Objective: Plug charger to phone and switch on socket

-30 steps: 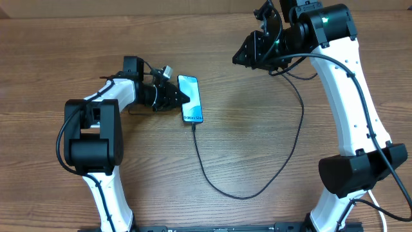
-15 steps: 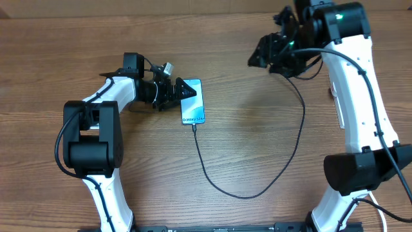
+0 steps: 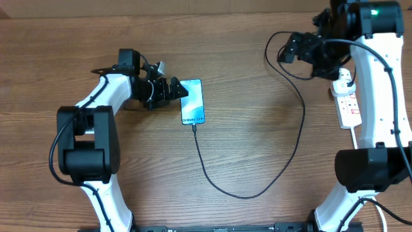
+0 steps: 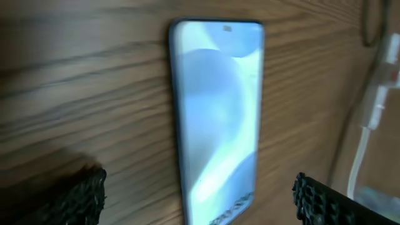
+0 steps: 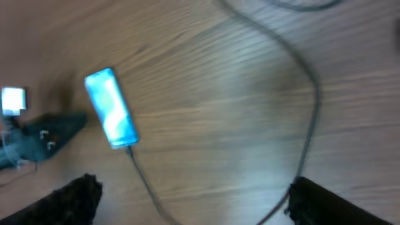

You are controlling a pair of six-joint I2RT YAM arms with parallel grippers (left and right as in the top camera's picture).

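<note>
The phone [image 3: 193,102] lies flat on the wooden table with its light blue screen up. The charger's connector tip sits in the phone's lower end, and the thin black charger cable [image 3: 244,195] loops across the table and up toward the right arm. The white socket [image 3: 351,106] lies at the far right, partly under that arm. My left gripper [image 3: 172,90] stands open just left of the phone and touches nothing. In the left wrist view the phone [image 4: 219,112] lies ahead between the fingertips [image 4: 81,194]. My right gripper [image 3: 290,50] hangs open and empty above the table.
The right wrist view looks down on the phone [image 5: 111,117], the cable [image 5: 307,125] and the left arm's tip [image 5: 44,137]. A white cord [image 3: 355,138] runs from the socket toward the table's front. The phone and the cable lie between the arms.
Both grippers have opened. The left one drew back a little to the left of the phone. The right arm swung right, uncovering the socket.
</note>
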